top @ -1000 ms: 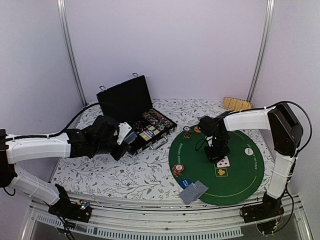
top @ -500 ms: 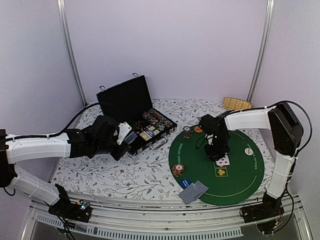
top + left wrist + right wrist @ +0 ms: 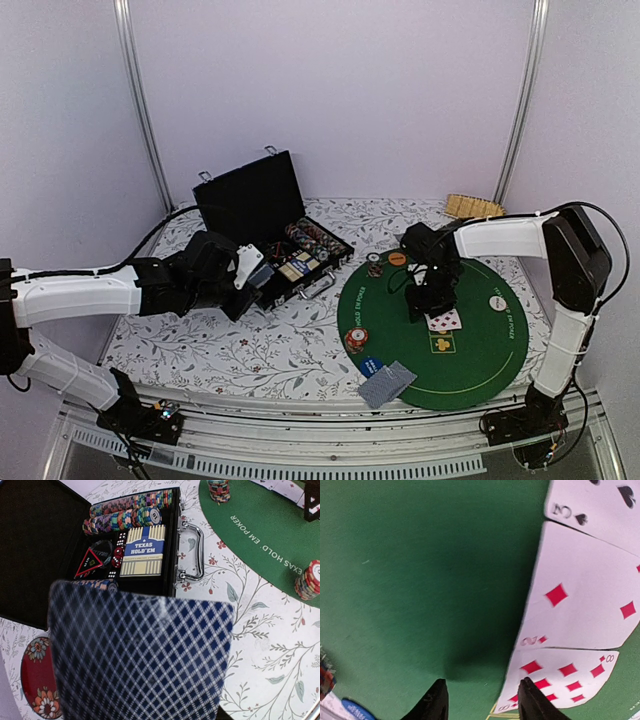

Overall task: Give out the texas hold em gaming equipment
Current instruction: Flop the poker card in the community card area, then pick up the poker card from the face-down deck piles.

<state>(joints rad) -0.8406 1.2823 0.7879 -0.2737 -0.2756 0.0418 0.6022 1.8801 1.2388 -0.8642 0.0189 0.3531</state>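
While the right hand point(image 3: 482, 702) hangs low over the green mat point(image 3: 420, 580) with its fingers parted and nothing between them, the dealt cards lie face up right beside it. The two of diamonds point(image 3: 580, 605) meets the eight of diamonds point(image 3: 555, 680), whose corner sits just beside one fingertip. A sideways pull from here would likely catch that corner and drag the row askew, so a straight lift looks safer. The left hand point(image 3: 240, 270) waits over the flowered surface point(image 3: 250, 350) near the open black case point(image 3: 30, 540), gripping a blue-backed card point(image 3: 140, 655); whether it is one card or several I cannot tell. That card blocks much of the wrist view, so placing it could go off target or bump the chip stack point(image 3: 310, 580) at the mat's edge.
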